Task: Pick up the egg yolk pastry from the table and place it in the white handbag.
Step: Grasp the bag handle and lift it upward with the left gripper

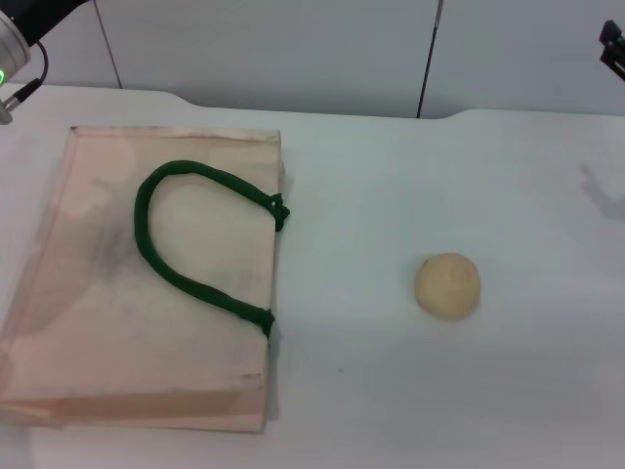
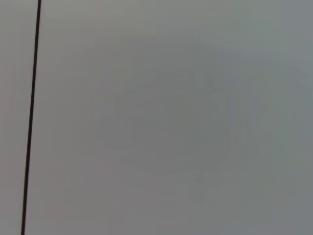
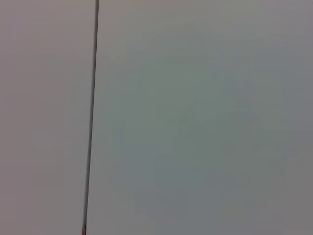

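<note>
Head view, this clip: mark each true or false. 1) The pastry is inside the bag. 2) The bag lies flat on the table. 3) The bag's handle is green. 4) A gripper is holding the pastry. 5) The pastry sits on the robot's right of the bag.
1) False: the pastry rests on the table, apart from the bag.
2) True.
3) True: the handle is dark green.
4) False: nothing touches it; the left arm and right arm only show at the top corners.
5) True.
</note>
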`<state>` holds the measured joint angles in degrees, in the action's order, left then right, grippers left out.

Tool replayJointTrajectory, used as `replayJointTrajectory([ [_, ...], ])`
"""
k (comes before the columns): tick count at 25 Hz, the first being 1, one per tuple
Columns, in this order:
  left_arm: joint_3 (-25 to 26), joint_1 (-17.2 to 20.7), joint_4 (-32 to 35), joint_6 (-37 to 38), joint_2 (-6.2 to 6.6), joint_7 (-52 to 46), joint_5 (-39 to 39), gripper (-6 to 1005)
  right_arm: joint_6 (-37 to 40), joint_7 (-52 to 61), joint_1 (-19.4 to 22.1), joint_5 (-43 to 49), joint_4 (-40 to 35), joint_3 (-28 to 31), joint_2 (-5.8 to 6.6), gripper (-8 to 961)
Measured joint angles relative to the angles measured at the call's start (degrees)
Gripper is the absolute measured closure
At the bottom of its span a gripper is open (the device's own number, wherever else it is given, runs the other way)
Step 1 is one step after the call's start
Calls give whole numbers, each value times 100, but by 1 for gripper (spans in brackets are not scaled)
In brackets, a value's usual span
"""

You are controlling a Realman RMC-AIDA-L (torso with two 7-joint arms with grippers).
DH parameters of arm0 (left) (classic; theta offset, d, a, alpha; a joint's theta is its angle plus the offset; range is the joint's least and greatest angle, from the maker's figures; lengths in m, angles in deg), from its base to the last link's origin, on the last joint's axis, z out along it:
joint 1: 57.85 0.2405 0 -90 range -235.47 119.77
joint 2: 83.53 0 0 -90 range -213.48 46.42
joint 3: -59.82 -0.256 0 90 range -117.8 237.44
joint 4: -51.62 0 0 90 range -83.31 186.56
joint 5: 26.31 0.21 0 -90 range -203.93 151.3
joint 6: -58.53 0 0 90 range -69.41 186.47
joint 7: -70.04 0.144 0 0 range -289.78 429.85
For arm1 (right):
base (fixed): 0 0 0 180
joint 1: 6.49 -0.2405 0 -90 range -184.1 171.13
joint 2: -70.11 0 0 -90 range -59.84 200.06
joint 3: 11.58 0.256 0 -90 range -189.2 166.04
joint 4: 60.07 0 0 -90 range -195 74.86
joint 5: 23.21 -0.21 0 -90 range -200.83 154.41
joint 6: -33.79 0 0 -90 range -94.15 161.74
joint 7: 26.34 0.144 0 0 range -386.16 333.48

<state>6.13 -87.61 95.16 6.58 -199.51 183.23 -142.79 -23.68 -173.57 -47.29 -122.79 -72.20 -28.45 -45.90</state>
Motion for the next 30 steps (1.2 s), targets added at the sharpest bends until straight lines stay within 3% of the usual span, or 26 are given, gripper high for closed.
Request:
replayJointTrajectory([
  [24,71,50,59,-79,6,-157,16,543,-8,2,20,0,-9,0,9,190],
  [28,70,60,164,-86,6,-406,325,544,37,3,20,0,-9,0,9,190],
  [30,69,108,549,-87,4,-948,852,543,57,27,24,8,-9,0,9,190],
])
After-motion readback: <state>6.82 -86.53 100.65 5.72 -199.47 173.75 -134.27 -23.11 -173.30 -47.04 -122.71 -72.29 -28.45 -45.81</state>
